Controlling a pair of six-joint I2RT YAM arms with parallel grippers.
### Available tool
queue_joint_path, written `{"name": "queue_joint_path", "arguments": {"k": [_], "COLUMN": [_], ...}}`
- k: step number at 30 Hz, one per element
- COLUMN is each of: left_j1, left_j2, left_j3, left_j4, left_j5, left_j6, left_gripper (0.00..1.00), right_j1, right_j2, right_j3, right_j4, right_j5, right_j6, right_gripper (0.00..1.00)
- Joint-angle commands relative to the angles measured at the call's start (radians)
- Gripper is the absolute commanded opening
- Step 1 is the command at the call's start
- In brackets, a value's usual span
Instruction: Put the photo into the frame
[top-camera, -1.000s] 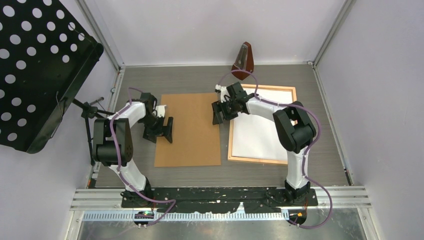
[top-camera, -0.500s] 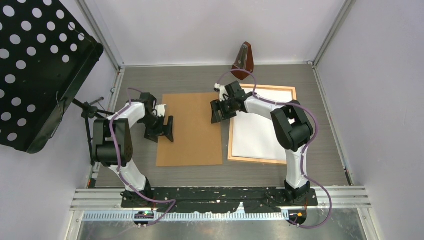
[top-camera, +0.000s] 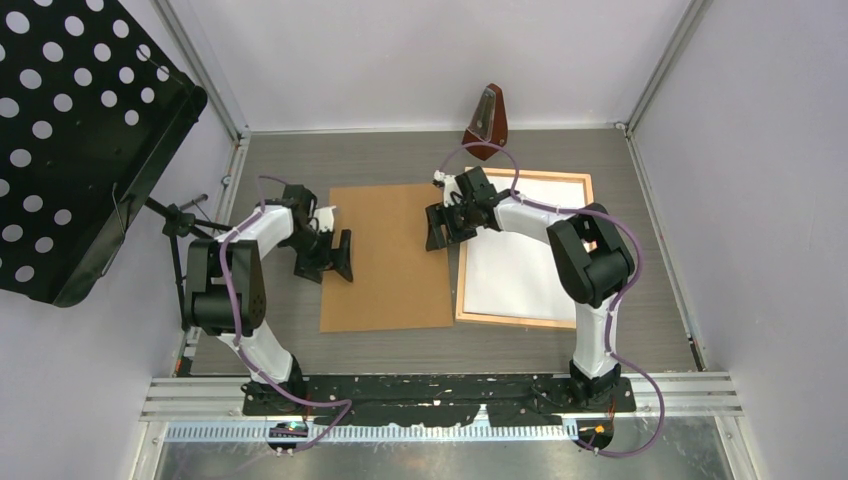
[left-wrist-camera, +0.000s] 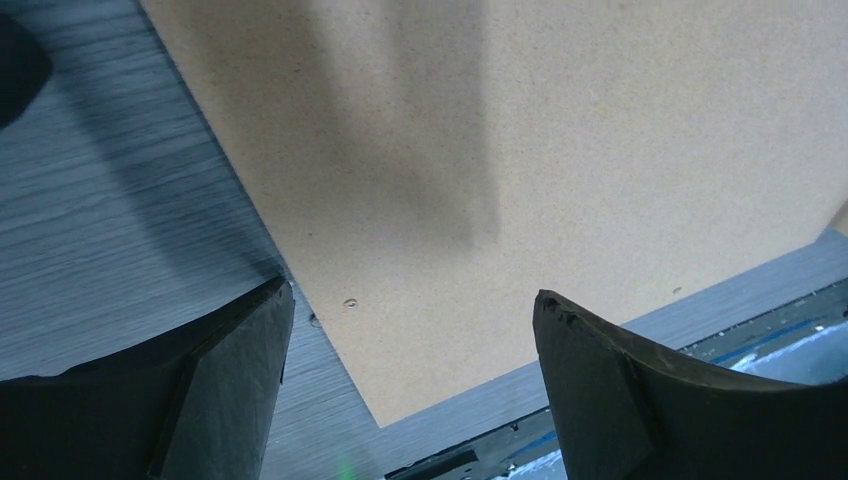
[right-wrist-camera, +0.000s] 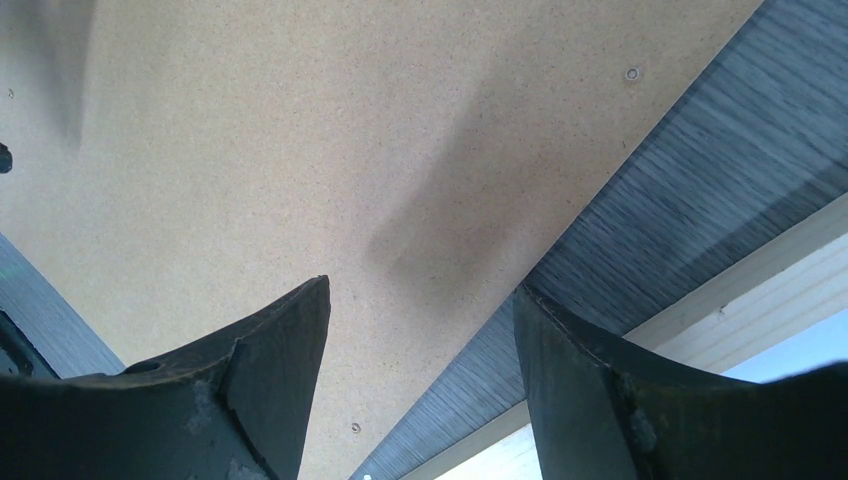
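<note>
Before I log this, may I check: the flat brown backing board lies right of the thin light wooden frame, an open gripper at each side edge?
Not quite: the flat brown backing board lies left of the thin light wooden frame, as the top external view shows. The open left gripper and right gripper are at its side edges.

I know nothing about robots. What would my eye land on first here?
Probably the big brown board lying flat mid-table, with the left tool at its left edge and the right tool at its right edge, both open. Right of it lies the light wood frame with the photo inside, white side up. A black perforated stand looms at the upper left.
</note>
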Motion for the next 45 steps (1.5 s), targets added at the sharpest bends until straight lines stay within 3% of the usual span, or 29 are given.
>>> {"name": "queue_joint_path", "arguments": {"k": [1,7,28,45], "left_j1": [-0.005,-0.005,-0.057,-0.055], "left_j2": [-0.041,-0.003,0.02,-0.184], "left_j3": [0.013,0.063,0.052,0.061], "left_j4": [0.053,0.054,0.096,0.187], "left_j5": [-0.076,-0.113,0.051,0.323], "left_j6": [-0.018,-0.041,-0.077,-0.061], "left_gripper": [0.89,0.95,0.89,0.73], "right_j1": [0.002,-0.005,-0.01,-0.011], "right_j2": [-0.007,-0.013,-0.007,-0.011], "right_j3": [-0.033,-0.037,-0.022,-0.039], "right_j4": [-0.054,-0.054,-0.052,-0.027], "right_j5": [-0.001,0.003,-0.042,-0.086], "right_j6": [0.01,0.005,0.019,0.031], "right_gripper": [0.74,0.73,0.72,0.71]}}
